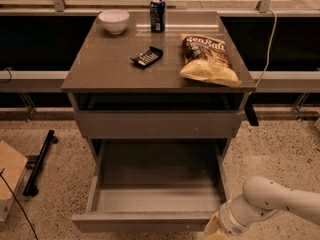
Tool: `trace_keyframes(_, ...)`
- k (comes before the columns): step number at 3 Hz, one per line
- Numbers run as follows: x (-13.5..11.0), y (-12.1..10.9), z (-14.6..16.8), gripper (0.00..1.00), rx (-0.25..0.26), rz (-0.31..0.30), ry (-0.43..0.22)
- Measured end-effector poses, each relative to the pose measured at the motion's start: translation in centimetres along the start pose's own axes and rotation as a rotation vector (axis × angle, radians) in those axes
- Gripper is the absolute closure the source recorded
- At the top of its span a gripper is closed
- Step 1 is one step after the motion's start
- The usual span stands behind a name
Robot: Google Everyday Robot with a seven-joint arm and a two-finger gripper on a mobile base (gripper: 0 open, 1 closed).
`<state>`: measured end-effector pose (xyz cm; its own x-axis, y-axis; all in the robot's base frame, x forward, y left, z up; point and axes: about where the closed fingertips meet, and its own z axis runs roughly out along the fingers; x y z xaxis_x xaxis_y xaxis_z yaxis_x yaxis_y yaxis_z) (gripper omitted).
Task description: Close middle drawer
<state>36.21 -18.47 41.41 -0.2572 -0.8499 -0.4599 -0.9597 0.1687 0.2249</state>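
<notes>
The middle drawer (pixel 155 221) is pulled far out below the cabinet's top drawer front (pixel 157 124). Its deep grey box (pixel 157 176) is empty. My gripper (pixel 214 230) is at the bottom edge of the view, right against the right end of the middle drawer's front. Most of it is cut off by the frame. The white arm (pixel 272 203) reaches in from the lower right.
On the cabinet top (pixel 105 64) stand a white bowl (pixel 114 21), a blue can (pixel 157 8), a dark remote-like object (pixel 147 57) and a chip bag (pixel 207 58). A black bar (pixel 40 161) and a cardboard piece (pixel 9 176) lie on the floor at left.
</notes>
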Motion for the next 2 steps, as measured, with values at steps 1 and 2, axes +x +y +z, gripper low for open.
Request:
trace_keyframes(1, -0.6, -1.3, 0.6, 1.0, 0.032, -0.029, -0.005)
trace_keyframes(2, -2.4, -5.9, 1.6, 1.0, 0.098, -0.087, -0.036)
